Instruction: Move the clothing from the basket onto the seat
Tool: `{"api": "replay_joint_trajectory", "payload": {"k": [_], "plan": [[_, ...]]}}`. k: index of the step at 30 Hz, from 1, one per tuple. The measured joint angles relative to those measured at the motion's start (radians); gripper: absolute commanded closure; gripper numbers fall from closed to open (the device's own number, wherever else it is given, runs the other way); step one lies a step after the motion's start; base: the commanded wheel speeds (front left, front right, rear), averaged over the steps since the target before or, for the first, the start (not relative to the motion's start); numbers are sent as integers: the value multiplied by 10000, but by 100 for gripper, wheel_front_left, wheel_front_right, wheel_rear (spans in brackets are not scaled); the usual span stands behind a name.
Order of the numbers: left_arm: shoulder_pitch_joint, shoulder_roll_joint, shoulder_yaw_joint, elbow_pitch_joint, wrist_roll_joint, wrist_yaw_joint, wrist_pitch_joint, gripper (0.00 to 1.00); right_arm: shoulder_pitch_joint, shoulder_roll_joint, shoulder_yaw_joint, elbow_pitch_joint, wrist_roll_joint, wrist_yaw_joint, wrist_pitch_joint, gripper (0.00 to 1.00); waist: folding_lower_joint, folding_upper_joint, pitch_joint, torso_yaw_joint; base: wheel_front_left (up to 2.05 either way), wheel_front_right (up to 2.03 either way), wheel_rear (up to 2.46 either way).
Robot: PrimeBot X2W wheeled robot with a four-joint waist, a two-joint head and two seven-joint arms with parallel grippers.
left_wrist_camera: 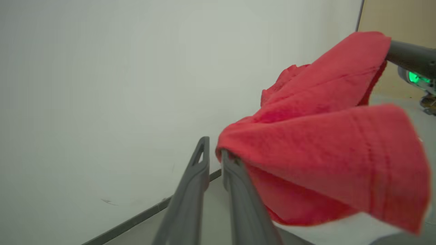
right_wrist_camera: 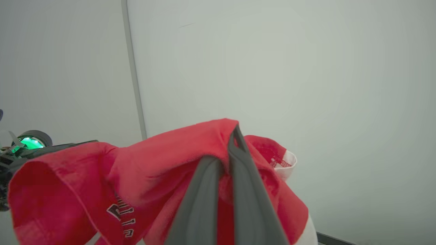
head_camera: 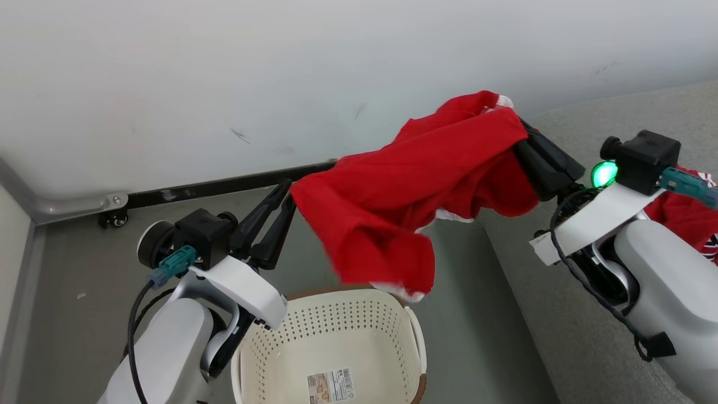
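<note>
Red garment (head_camera: 415,185) held in the air over a cream basket (head_camera: 336,331), beside a grey sofa (head_camera: 561,292).
The right gripper (right_wrist_camera: 227,149) is clamped on one bunched end, up near the sofa's rounded edge; the left gripper (head_camera: 290,192) has its jaws slightly parted, floor showing through the gap, with the cloth's other edge against one fingertip; the cloth sags between them, its white-trimmed hem low over the basket's back rim, contact unclear; the basket's bottom label shows; open floor (head_camera: 73,269) lies left of the basket and between basket and sofa; a pale wall (head_camera: 224,67) stands behind; a second garment (head_camera: 681,216) lies on the sofa.
</note>
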Motion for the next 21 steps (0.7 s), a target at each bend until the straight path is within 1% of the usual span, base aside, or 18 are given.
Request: {"api": "replay_joint_trajectory", "payload": {"k": [1,4,8,10,16,21], "plan": [[5,-2,-48,0,0,-2,-2,0,135,-13,-184,-29,-25,0,0,100,0,0,-17,-11,0,0,0],[18,-12,-96,-25,-13,-86,-42,0,572,-77,-683,-65,-205,0,0,100,0,0,-68,-46,0,0,0],[34,-21,-184,-144,-107,-92,-90,0,1169,-100,-1294,-121,-464,0,0,100,0,0,-134,-104,0,0,0],[44,-29,-265,-226,-125,-174,-121,0,1429,-105,-1586,-198,-566,0,0,100,0,0,-168,-144,0,0,0],[229,-184,-414,-441,-453,-188,-159,0,2223,-155,-2506,-297,-867,0,0,100,0,0,-261,-304,0,0,0],[239,-132,-690,-639,-470,-224,-163,0,2882,-207,-3149,-399,-1212,0,0,100,0,0,-321,-484,0,0,0]]}}
